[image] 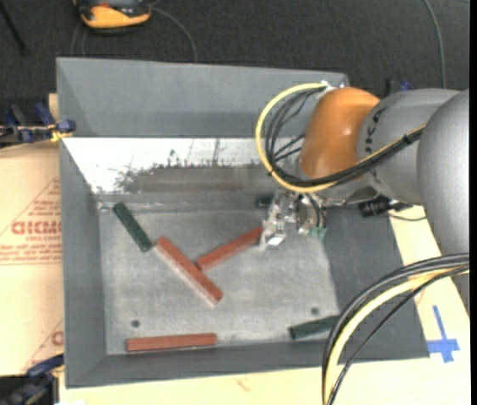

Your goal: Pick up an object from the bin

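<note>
Grey metal bin [263,298], at least six loose bars on its floor, none stacked.

- Dark green bar [132,228]: upper left of the floor, slanting, close to the left wall.
- Long red-brown bar [189,270]: mid-floor, running diagonally down to the right. Its upper end is near the green bar's lower end; whether they touch cannot be told.
- Shorter red-brown bar [228,250]: slants up to the right from the long one. Its lower end meets the long bar about midway, and its upper end lies right at the pincer.
- Flat red-brown bar [171,342]: lies along the near wall at lower left, well apart from the others.
- Second dark green bar [312,329]: lower right corner, alone.
- Third dark green bar: partly hidden behind the pincer.

Arm [441,150] comes in from the right over the bin's right rim. The orange cover [339,129] on the wrist sits above the back right part of the bin, with looped cables [263,133] around it. Pincer [274,233] points down to the floor at the upper right end of the shorter red-brown bar. Contact with the bar is not clear. Whether the pincer is spread or pressed together cannot be told; the wrist hardware hides it.
</note>
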Controlling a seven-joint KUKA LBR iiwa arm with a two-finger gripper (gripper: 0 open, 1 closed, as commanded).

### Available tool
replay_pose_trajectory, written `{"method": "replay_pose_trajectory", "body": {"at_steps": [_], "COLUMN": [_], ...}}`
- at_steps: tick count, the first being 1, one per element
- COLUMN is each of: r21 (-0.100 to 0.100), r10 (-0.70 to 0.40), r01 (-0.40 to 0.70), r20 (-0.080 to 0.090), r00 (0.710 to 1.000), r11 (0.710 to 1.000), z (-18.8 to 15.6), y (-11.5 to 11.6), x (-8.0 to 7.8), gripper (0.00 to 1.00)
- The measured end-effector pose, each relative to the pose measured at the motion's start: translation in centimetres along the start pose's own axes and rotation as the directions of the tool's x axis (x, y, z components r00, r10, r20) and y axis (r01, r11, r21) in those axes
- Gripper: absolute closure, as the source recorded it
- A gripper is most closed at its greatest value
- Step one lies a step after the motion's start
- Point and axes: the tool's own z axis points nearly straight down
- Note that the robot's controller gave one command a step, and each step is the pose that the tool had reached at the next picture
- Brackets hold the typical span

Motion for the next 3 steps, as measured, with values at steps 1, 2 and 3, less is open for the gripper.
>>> {"method": "replay_pose_trajectory", "body": {"at_steps": [1,2,3], "r21": [0.001,0.001,-0.001], "r10": [0.012,0.047,0.171], "r01": [-0.012,-0.047,-0.171], "r20": [0.000,0.004,0.006], "r00": [1.000,0.999,0.985], "r11": [1.000,0.999,0.985], "z": [-4.5,-10.6,-11.4], "y": [-0.1,1.0,7.5], "x": [0.8,0.2,1.1], "gripper": [1.00,1.00,0.00]}}
